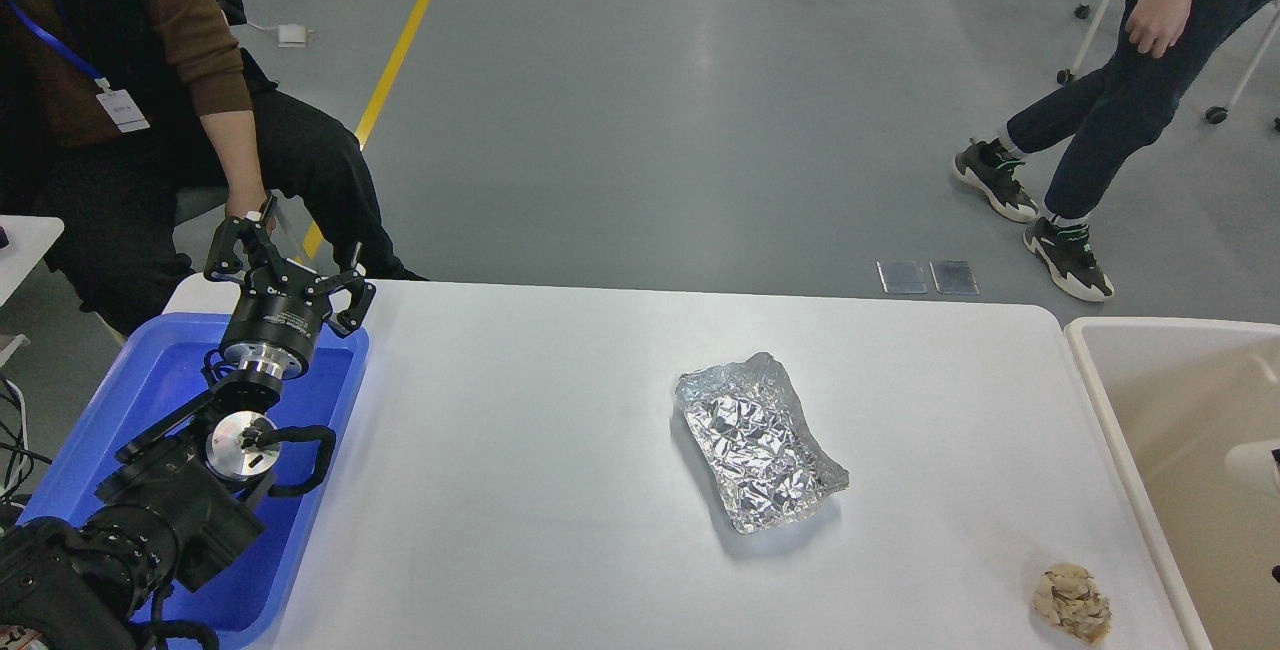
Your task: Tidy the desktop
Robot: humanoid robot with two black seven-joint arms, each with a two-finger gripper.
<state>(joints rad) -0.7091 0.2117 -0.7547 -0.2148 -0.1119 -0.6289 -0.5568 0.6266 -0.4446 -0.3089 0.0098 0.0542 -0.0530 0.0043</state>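
Observation:
The white desktop [530, 450] fills the middle of the head view. A crumpled silver foil tray [760, 440] lies on it right of centre. A small crumpled beige wad [1072, 602] lies near the front right corner. My left gripper [300, 248] is open and empty. It is held above the far end of the blue tray [150, 380], far left of the foil. My right gripper is just in view at the right edge, over the tub.
A beige tub [1110, 400] stands at the desktop's right edge; a small white and dark part [1258, 460] shows over it at the frame edge. A seated person [150, 80] is close behind the blue tray. Another person [1110, 100] walks at the far right.

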